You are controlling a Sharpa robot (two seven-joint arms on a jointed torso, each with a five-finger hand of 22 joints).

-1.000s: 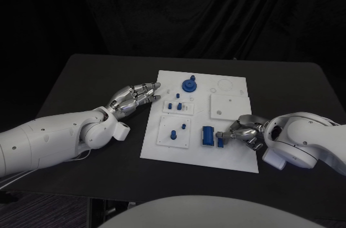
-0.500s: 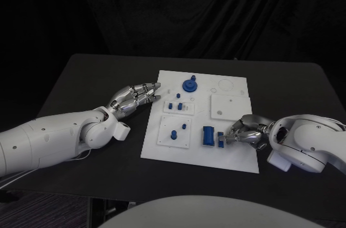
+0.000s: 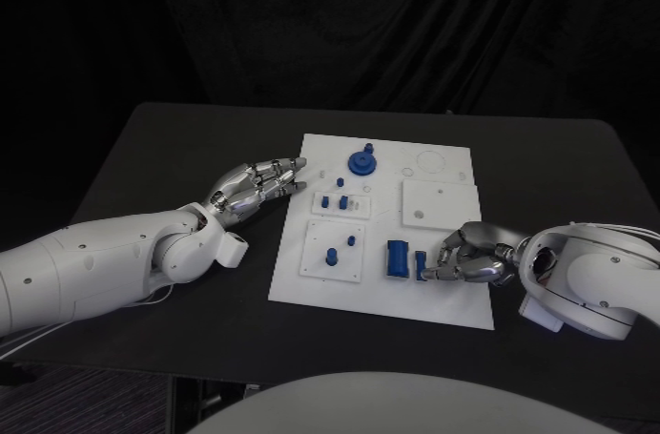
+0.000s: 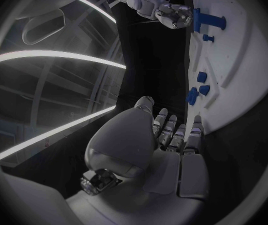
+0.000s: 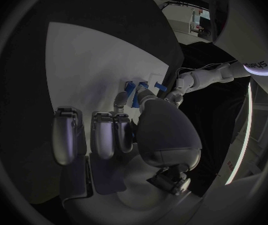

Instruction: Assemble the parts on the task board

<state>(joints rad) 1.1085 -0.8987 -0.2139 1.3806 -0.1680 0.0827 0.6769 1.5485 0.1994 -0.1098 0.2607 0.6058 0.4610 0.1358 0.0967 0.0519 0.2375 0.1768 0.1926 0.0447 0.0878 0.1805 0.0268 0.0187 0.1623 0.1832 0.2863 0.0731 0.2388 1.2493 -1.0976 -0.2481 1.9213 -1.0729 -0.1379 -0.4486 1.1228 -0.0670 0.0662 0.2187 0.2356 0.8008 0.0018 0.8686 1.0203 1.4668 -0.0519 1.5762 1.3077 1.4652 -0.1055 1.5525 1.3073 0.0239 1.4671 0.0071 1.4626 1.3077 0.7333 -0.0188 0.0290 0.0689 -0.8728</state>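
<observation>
The white task board lies mid-table. A blue knob stands at its far side, small blue pegs sit on the left half, and another peg stands nearer. A blue block stands near the right front. Beside it, my right hand has a fingertip at a small blue part; the right wrist view shows that part against the board. My left hand lies at the board's left edge, fingers stretched out, holding nothing.
A raised white square plate sits on the board's right half, with a ring outline beyond it. Black table surrounds the board. The left wrist view shows the board ahead of my left hand.
My right forearm has swung toward the table's near right and the wrist has turned, while the fingers stay at the small blue part. The left arm has not moved.
</observation>
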